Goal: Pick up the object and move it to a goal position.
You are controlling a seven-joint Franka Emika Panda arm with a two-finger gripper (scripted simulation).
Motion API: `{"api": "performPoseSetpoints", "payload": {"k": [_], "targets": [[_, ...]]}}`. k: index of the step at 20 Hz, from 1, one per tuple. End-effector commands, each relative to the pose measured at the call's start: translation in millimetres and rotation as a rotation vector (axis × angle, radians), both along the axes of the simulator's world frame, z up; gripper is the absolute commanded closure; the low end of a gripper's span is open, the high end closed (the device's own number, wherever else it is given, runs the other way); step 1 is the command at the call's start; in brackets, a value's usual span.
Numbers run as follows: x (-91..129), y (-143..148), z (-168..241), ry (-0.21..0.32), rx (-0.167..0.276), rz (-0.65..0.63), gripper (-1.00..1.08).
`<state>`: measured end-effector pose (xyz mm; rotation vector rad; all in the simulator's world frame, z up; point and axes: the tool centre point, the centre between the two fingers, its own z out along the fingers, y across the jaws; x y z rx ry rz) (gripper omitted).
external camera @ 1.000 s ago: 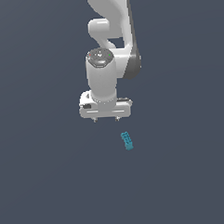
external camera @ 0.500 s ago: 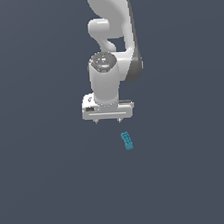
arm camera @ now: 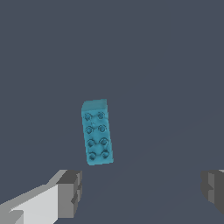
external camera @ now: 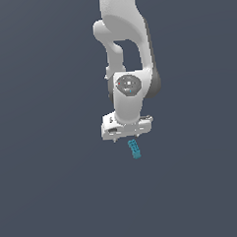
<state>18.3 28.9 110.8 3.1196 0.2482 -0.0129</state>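
The object is a small teal-blue oblong block point(external camera: 135, 149) with two rows of studs on its upper face, lying on the dark grey floor. It also shows in the wrist view point(arm camera: 97, 132), beyond the fingertips and nearer one finger than the other. My white gripper point(external camera: 127, 136) hangs just above and slightly to the exterior view's left of the block. Its jaws are wide open and empty. In the wrist view the gripper point(arm camera: 142, 189) shows two grey finger pads point(arm camera: 70, 192) far apart, with nothing between them.
The floor point(external camera: 50, 193) is a plain dark grey surface. The white arm point(external camera: 121, 46) rises above the gripper. No goal marker shows in either view.
The arm has moved to the exterior view's right and down, bringing the open gripper from well left of the block to almost over it. The block has not moved.
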Motion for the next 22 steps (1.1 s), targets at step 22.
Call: {"api": "performPoseSetpoints", "payload": {"k": [22], "targets": [[9.1,39.7,-71.0,-0.006,0.013,0.112,-0.92]]}}
